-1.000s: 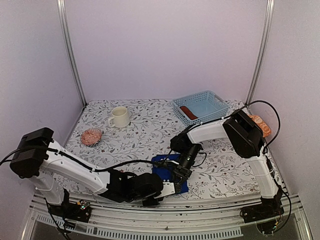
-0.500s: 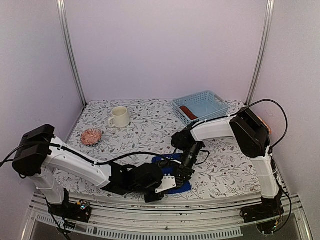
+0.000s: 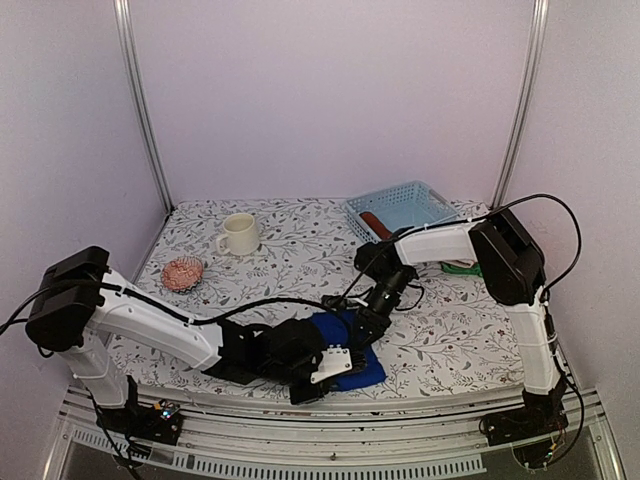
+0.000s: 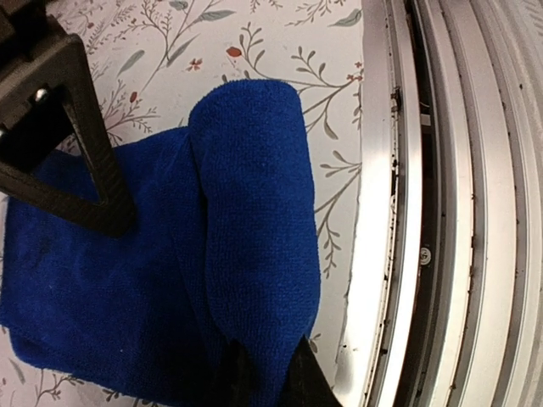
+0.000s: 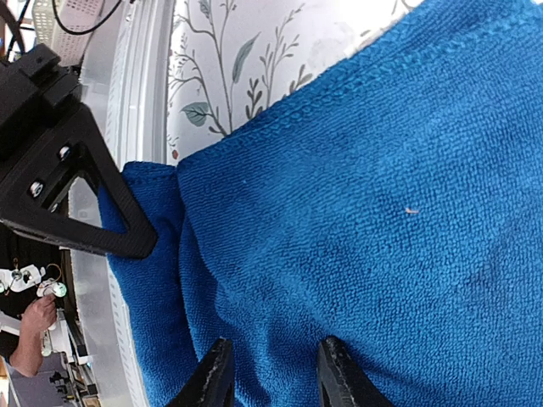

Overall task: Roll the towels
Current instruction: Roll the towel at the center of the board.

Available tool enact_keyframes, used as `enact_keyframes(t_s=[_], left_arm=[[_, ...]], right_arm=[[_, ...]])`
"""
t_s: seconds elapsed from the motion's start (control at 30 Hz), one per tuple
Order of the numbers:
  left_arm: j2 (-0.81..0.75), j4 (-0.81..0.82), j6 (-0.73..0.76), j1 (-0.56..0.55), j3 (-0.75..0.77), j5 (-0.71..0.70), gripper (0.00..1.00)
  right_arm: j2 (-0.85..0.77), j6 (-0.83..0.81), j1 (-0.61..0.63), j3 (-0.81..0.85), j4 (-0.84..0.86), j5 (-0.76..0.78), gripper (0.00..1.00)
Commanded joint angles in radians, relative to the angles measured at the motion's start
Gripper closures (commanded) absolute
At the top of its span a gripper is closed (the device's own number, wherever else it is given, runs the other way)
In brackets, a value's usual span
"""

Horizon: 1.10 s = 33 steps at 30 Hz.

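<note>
Blue towel [image 3: 352,352] sits at the near edge of the worktop [image 3: 290,262], about the middle, right beside the metal rail [image 4: 407,212]. Its rail-side edge is turned over into one thick fold running along the rail. The rest lies flat toward the back.

My left fingers [image 4: 270,380] are at one end of that fold, nearly closed, with the fold nipped between them. My right fingers [image 5: 273,377] are down on the flat part with a small gap between the tips, and blue cloth fills it. I cannot tell whether they pinch any cloth or just press on it.

In the right wrist view one left finger shows as a black triangle touching the folded edge. In the left wrist view one right finger stands on the flat part, away from the fold.

Basket [image 3: 425,186] at back right holds a rust towel [image 3: 374,222]. Green towel [image 3: 458,267] pokes out behind the right forearm. Mug [image 3: 240,233] stands upright at back left, well apart from the blue towel.
</note>
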Motion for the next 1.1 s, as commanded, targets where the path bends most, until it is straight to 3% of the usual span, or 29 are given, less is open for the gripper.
enact_keyframes(t_s=[0.0, 0.23, 0.5, 0.73, 0.93, 1.07], left_arm=[[-0.001, 0.001, 0.012, 0.011, 0.017, 0.042, 1.0], [0.063, -0.02, -0.034, 0.044, 0.038, 0.074, 1.0], [0.102, -0.074, -0.142, 0.135, 0.056, 0.271, 1.0], [0.13, -0.005, -0.335, 0.242, 0.011, 0.514, 1.0], [0.214, 0.018, -0.445, 0.29, 0.024, 0.655, 1.0], [0.235, 0.029, -0.472, 0.312, 0.023, 0.684, 1.0]], right_arm=[[0.055, 0.115, 0.012, 0.01, 0.131, 0.192, 0.63], [0.0, 0.083, 0.005, 0.021, 0.092, 0.11, 0.63], [-0.352, 0.01, -0.101, 0.02, 0.033, 0.026, 0.56], [-0.676, -0.033, -0.118, -0.321, 0.232, 0.036, 0.56], [-0.841, -0.103, 0.088, -0.613, 0.52, 0.387, 0.57], [-0.813, -0.146, 0.237, -0.683, 0.624, 0.557, 0.54]])
